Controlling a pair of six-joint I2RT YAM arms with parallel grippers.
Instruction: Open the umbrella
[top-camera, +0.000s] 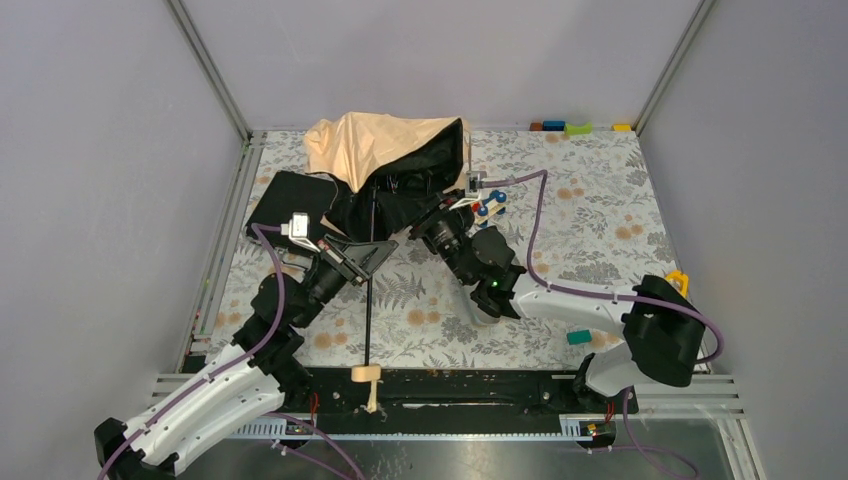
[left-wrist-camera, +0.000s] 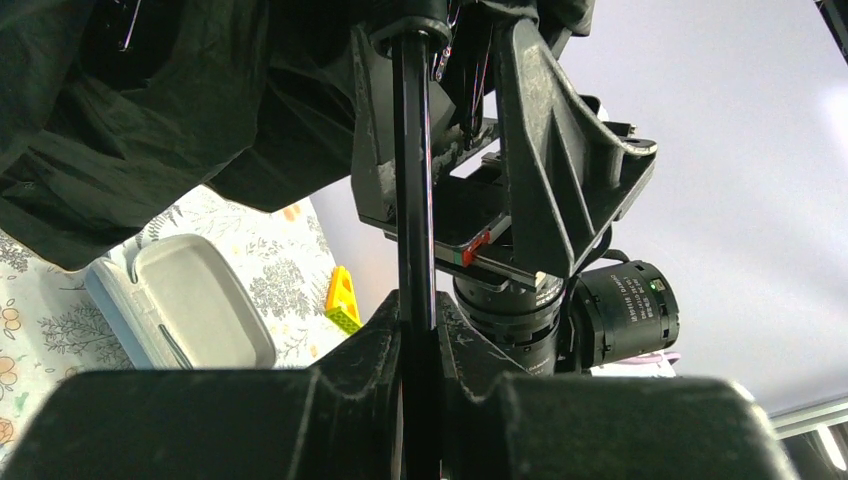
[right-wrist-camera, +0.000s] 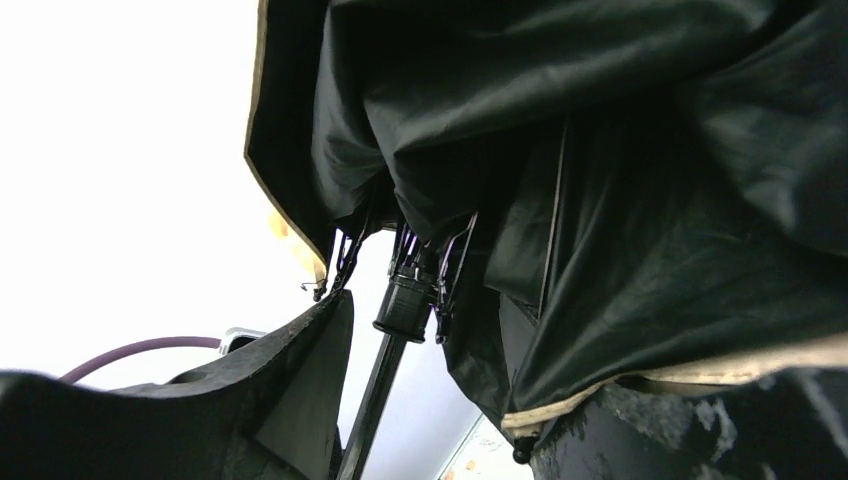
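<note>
Grey walls (top-camera: 90, 150) close the floral surface (top-camera: 600, 210) on 3 sides. The most open room lies toward 3 o'clock, where the cloth is largely bare.

The umbrella (top-camera: 385, 150) sits at 12 o'clock. Its peach canopy is bunched near the far edge, with the black underside facing the arms. The thin shaft (top-camera: 369, 310) runs straight toward 6 o'clock, and the cream handle (top-camera: 367, 376) overhangs the near rail. A flat black case (top-camera: 285, 200) lies just beside the canopy at 10 o'clock.

The left pincer (top-camera: 368, 250) is clamped tight on the shaft, nearer the canopy than the handle. The right pincer (top-camera: 435, 218) reaches in under the canopy's hem from 4 o'clock with its jaws spread wide.

Only the left wrist view shows the shaft pinched between both fingers (left-wrist-camera: 370, 350). A white tray (left-wrist-camera: 190, 310) and a yellow block (left-wrist-camera: 342, 300) lie beyond them.

The right wrist view shows the runner (right-wrist-camera: 405, 305) with its ribs. It hangs between the spread jaws, apart from the left one, and black fabric drapes onto the other.
</note>
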